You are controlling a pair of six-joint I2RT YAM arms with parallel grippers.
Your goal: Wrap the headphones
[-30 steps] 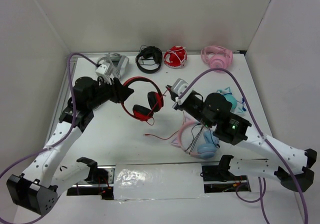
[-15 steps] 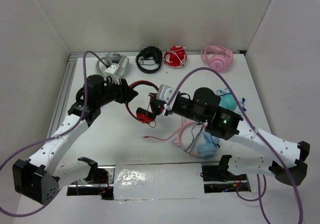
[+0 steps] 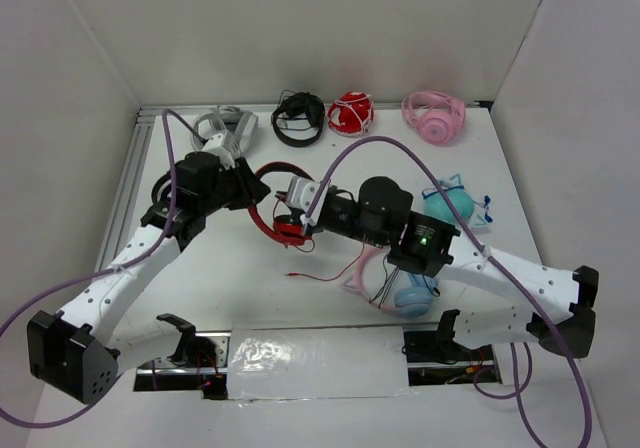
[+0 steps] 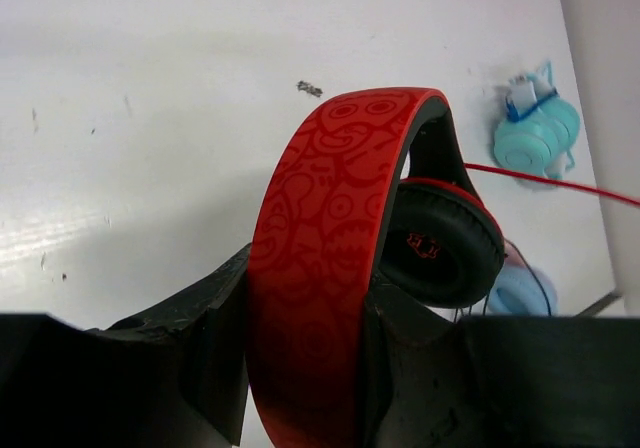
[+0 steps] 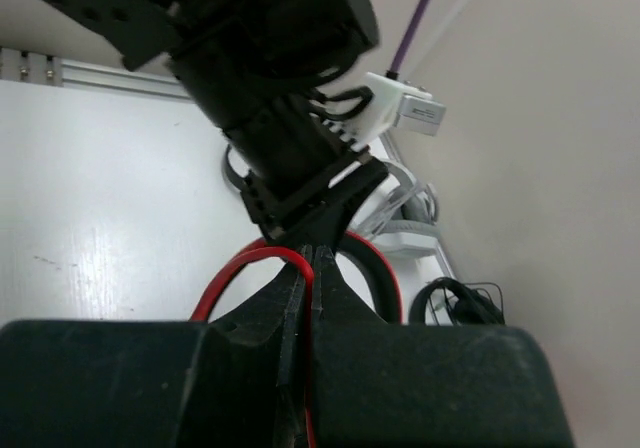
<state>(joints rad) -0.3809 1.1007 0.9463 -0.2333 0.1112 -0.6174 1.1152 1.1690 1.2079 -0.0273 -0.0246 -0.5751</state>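
Left gripper (image 4: 305,313) is clamped on the band of the red over-ear headphones with black pads (image 4: 340,198), over the white desk (image 4: 150,98).
Right gripper (image 5: 305,268) is pinched tight on the thin red cable (image 5: 235,268) just beside them. Winding looks barely started. Next: loop the loose cable round the band.

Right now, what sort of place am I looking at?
Probably a robot test bench: a left arm and right arm bolted to a white table, boxed in by plain walls, with black headphones and pink headphones laid out as practice items.
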